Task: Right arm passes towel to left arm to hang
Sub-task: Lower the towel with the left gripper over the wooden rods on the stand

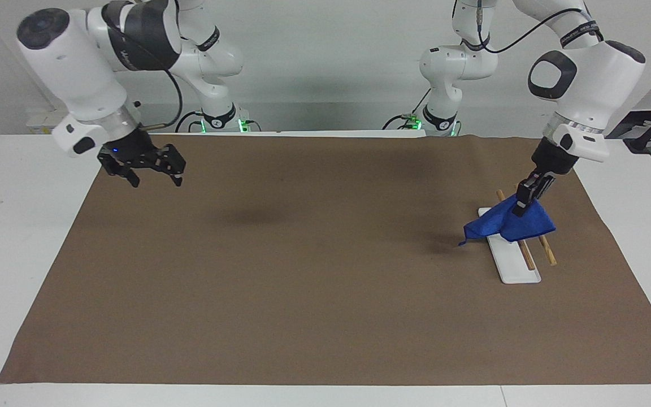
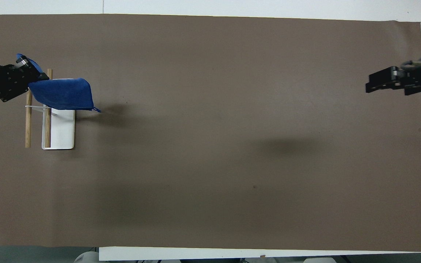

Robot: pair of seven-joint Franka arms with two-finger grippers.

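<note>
My left gripper [image 1: 522, 204] is clamped on one edge of the blue towel [image 1: 511, 224], up over the towel rack [image 1: 515, 257] at my left arm's end of the table. The towel drapes down from my fingers and spreads across the rack's two wooden bars [image 2: 28, 124], covering part of the rack; ends of both bars and part of the white base plate [image 2: 63, 131] show bare. A thin loop tail [image 1: 462, 242] sticks out from the towel's low corner, on the side toward the middle of the table, just above the brown mat [image 1: 314, 271]. Whether the cloth's weight already rests on the bars or only brushes them, I cannot tell.

My right gripper [image 1: 153, 168] hangs in the air over the edge of the mat at the right arm's end of the table, well apart from the towel and rack. Its fingers are spread apart with nothing between them
</note>
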